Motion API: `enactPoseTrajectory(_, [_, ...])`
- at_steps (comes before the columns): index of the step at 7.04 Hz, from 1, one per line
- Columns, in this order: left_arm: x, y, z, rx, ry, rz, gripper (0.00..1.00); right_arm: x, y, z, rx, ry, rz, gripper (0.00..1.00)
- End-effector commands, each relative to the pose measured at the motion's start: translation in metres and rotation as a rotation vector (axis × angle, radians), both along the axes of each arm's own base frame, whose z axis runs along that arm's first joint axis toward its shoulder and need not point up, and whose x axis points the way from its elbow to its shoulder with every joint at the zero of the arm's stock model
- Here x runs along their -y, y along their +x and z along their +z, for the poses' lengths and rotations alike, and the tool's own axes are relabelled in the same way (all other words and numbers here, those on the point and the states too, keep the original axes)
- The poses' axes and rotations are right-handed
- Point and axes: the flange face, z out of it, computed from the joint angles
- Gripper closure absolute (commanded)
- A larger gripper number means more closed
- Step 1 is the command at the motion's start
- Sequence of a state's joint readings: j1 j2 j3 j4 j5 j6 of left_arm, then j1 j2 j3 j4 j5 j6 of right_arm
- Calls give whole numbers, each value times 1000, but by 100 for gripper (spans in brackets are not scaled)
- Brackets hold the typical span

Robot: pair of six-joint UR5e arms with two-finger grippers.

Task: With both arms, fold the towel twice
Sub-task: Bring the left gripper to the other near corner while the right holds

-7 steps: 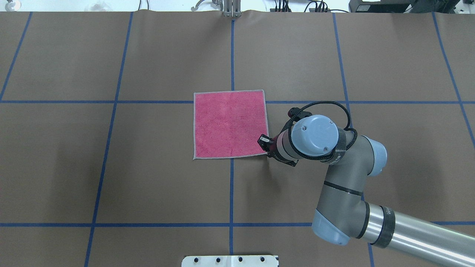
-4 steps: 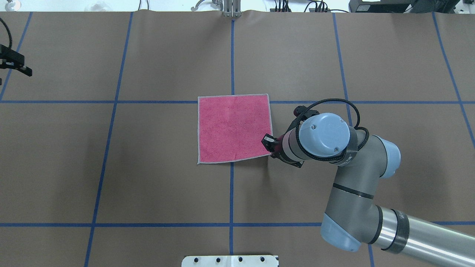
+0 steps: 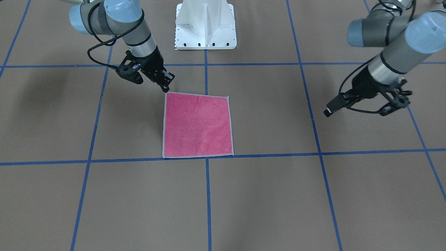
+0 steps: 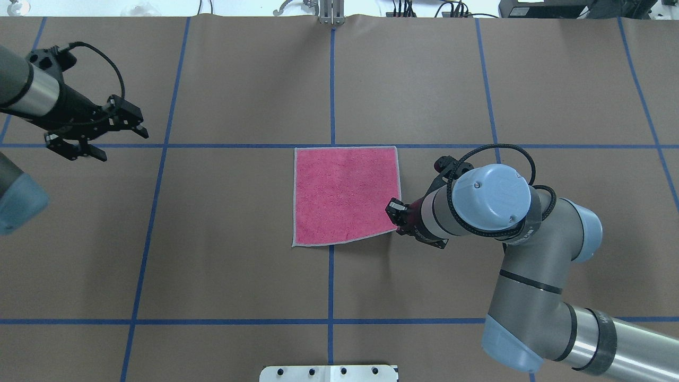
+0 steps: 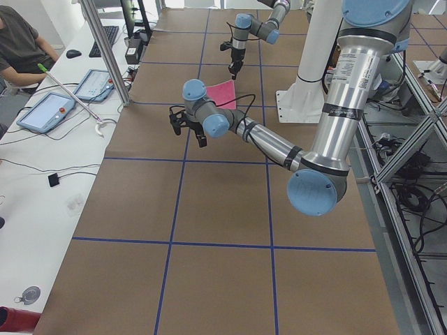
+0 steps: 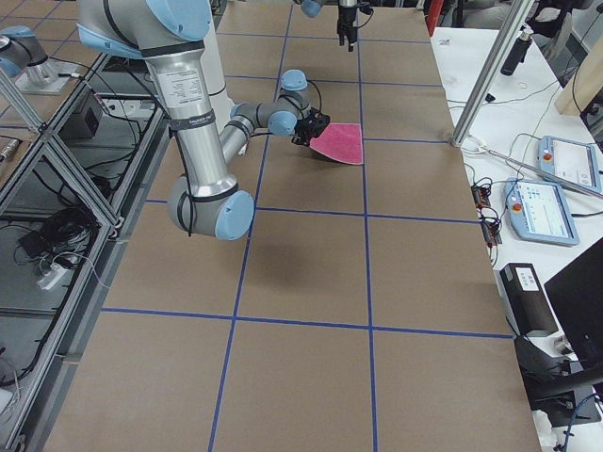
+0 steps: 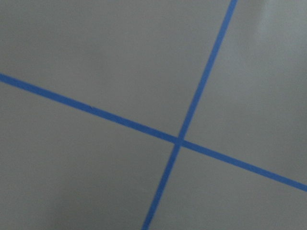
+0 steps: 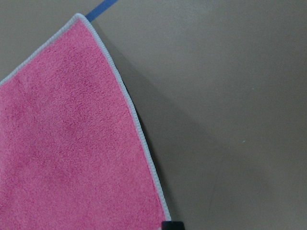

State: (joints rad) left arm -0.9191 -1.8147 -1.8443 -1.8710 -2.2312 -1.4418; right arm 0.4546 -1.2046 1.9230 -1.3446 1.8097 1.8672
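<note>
From overhead, the towel [image 4: 345, 193] lies pink face up near the middle of the desk [image 4: 238, 265], its far edge along a blue tape line [image 4: 238, 146]. The right hand [image 4: 397, 215] is closed on the towel's near right corner. The near hem slants up toward that hand, so the corner seems to be pinched and drawn, probably to square the cloth or to start the first fold. The left hand [image 4: 123, 145] hangs far off on the left with its jaws spread and nothing in them. It is likely on its way to a corner of its own, since the fold needs both arms.

The front-facing view agrees: the right hand's tips meet the corner nearest the robot, and the left hand is well apart from the cloth.

Both side views show the gripped corner raised slightly, with a shadow beneath it.

The left wrist camera sees only bare desk and two crossing tape lines.

The right wrist camera shows the pink pile and its grey hem curving away, a shadow beneath it, and a black fingertip at the bottom edge.
</note>
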Motion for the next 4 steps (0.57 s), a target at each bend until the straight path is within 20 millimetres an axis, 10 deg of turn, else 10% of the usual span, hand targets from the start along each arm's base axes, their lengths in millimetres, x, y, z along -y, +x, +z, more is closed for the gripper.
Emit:
enactPoseTrajectory(1, [-55, 88, -37, 3, -20, -4, 0, -4, 2, 0, 3, -4, -6, 100])
enactPoseTrajectory(4, [-119, 192, -96, 12, -53, 14, 1, -8, -2, 2, -1, -6, -15, 100])
